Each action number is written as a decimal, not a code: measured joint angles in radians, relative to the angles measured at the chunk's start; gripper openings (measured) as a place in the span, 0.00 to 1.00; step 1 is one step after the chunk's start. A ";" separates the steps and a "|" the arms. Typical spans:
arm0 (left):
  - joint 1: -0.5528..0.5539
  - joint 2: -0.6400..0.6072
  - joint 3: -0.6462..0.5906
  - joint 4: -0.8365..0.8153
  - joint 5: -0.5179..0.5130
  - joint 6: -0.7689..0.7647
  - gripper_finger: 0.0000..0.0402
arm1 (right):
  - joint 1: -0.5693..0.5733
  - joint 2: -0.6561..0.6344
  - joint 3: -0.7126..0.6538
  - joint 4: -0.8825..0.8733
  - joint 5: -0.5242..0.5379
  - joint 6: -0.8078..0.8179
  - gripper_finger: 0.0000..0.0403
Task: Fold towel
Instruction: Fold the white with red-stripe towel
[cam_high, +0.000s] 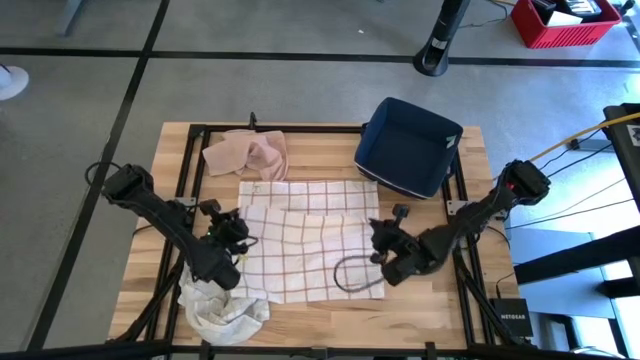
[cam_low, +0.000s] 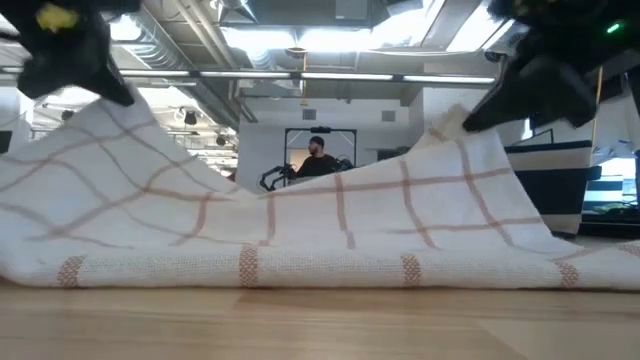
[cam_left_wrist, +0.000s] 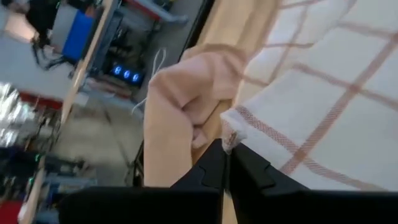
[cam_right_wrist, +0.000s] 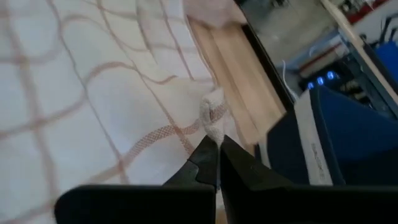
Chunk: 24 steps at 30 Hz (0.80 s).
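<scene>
High view shows the checked towel spread mid-worktop, between both arms. Left gripper has its jaws clamped on the towel's left edge; right gripper has its jaws clamped on the right edge. A pink cloth and blue bin sit farther back.

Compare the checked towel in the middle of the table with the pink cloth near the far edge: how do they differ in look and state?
The checked towel is white with thin reddish lines; the pink cloth is plain. The checked towel lies mostly spread, while the pink cloth sits bunched up. The left tool and right tool each pinch a corner of the checked towel; nothing holds the pink cloth. Both rest on the wooden table.
</scene>
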 joint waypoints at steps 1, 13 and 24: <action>0.009 0.000 -0.013 0.002 -0.004 -0.007 0.01 | -0.020 0.000 0.000 -0.015 -0.013 0.001 0.02; 0.113 -0.010 -0.187 0.002 -0.030 -0.211 0.01 | -0.235 0.000 0.000 -0.095 -0.112 0.021 0.02; 0.204 -0.010 -0.297 0.140 -0.100 -0.124 0.01 | -0.368 0.000 0.000 -0.083 -0.144 -0.039 0.02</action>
